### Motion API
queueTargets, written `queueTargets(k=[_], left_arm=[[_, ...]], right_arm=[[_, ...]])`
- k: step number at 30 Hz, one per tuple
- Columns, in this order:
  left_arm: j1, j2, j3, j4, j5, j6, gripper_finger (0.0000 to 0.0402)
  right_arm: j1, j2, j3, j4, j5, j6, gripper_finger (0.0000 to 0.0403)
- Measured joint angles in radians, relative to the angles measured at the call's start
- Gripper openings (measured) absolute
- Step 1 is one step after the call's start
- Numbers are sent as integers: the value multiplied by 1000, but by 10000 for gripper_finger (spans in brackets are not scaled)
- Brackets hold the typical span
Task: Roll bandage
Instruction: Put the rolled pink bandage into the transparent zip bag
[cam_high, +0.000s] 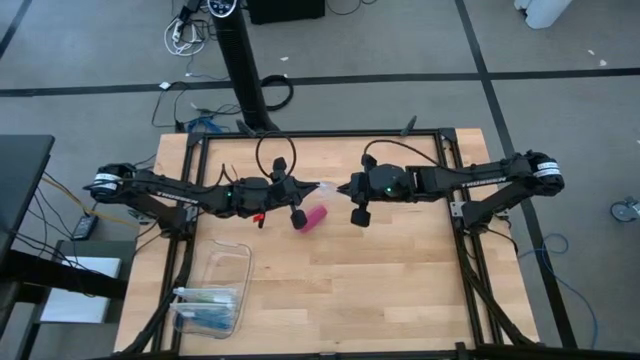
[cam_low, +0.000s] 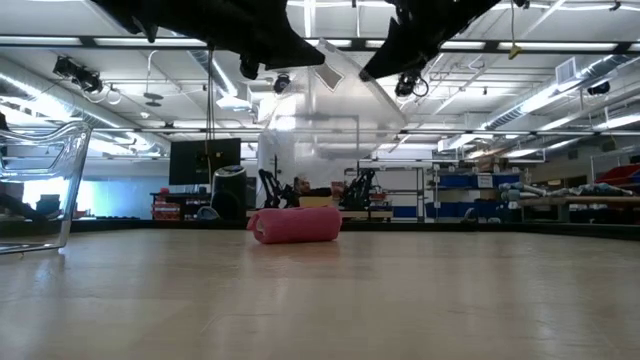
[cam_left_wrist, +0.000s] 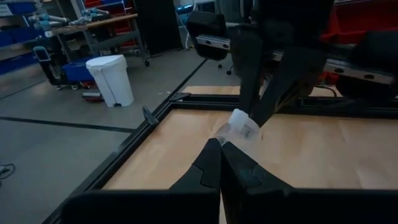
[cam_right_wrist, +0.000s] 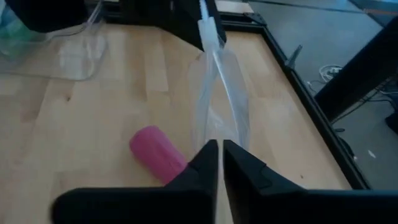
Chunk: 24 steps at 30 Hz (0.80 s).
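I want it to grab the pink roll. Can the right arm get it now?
Probably not yet. The right gripper is at the clear plastic bag, held by the left gripper. The rolled bandage lies uncovered on the table just below.

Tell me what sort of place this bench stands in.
Probably a workshop or robotics lab: shelving racks across an open hall, grey carpet floor strewn with cables, and a white bin.

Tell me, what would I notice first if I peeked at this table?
Probably the bright pink bandage, rolled up and lying on the wooden table near its middle. Right above it, the left gripper holds a clear plastic bag in the air, with the right gripper at the bag.
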Motion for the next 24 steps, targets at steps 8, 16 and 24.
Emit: queueTargets(k=[8, 16, 24], left_arm=[[0, 1, 0, 15, 15, -23, 0], [0, 2, 0, 31, 15, -33, 0], [-1, 2, 0, 49, 16, -54, 0]], right_arm=[[-26, 11, 0, 82, -78, -44, 90], [-28, 13, 0, 74, -126, -101, 18], [-28, 13, 0, 86, -93, -3, 77]])
